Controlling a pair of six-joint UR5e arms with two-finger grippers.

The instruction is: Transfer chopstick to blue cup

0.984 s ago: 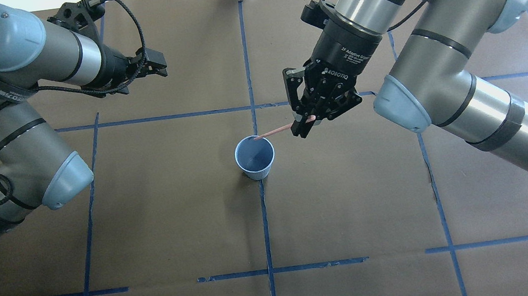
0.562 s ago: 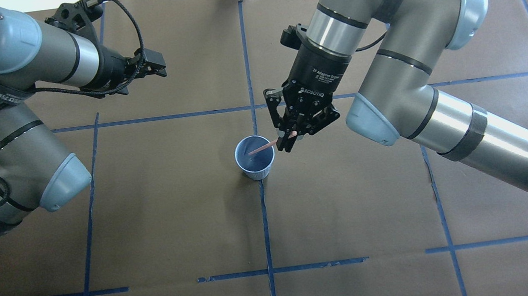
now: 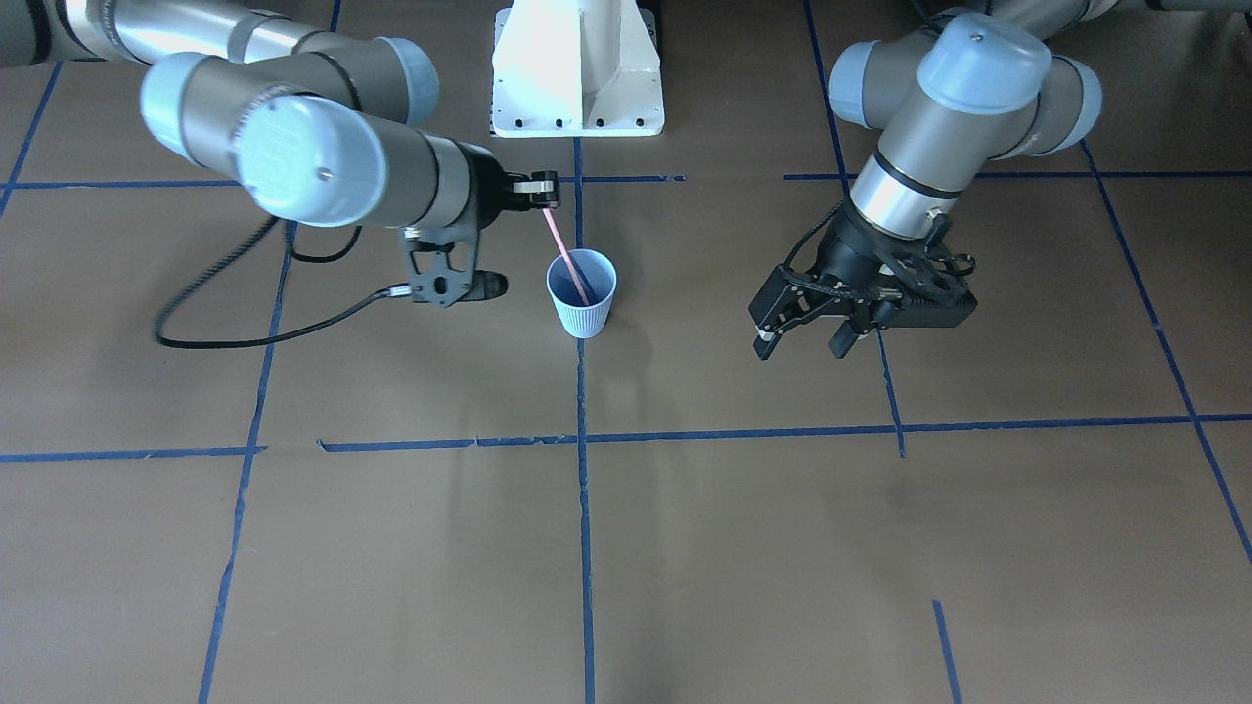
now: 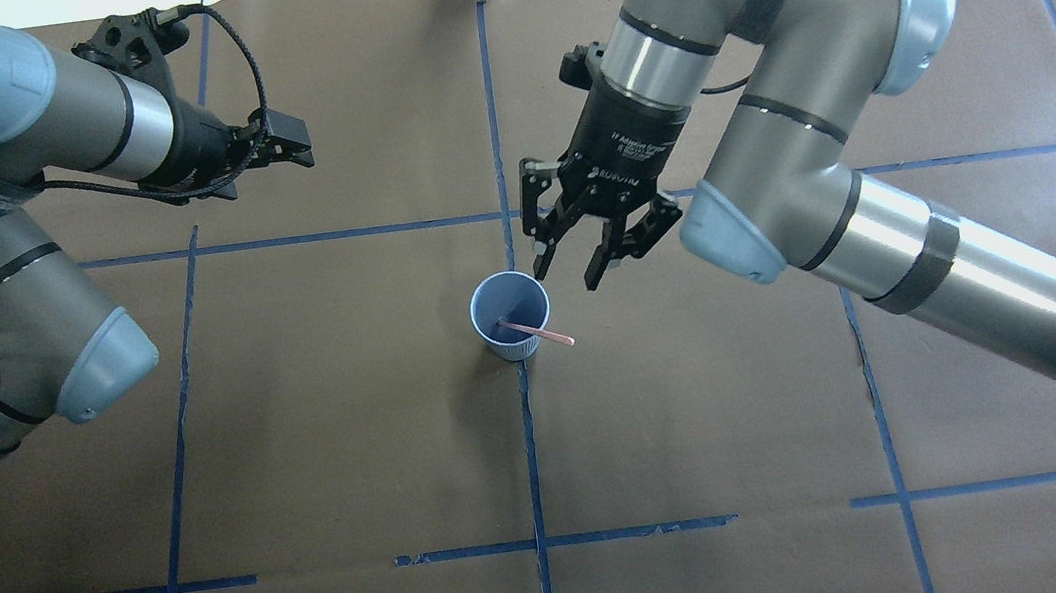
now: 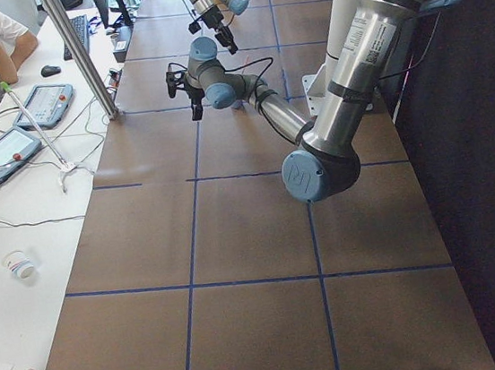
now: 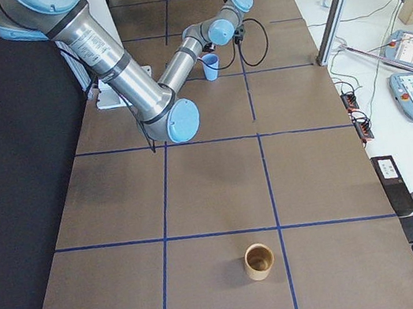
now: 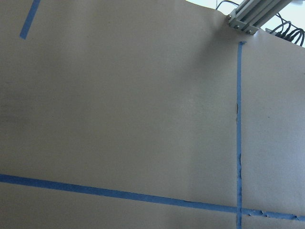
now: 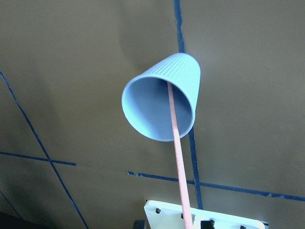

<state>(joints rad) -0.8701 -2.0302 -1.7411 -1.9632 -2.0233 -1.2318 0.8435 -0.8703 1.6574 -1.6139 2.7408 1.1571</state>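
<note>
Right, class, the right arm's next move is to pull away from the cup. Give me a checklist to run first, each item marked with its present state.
1. Chopstick has its lower end inside the blue cup: ok.
2. Blue cup stands upright: ok.
3. Right gripper has its jaws open and is apart from the chopstick: ok.
4. Left gripper is well off to the side of the cup: ok.
5. Chopstick is steady enough not to tip the cup: cannot tell; it leans over the rim with much of its length outside.
</note>
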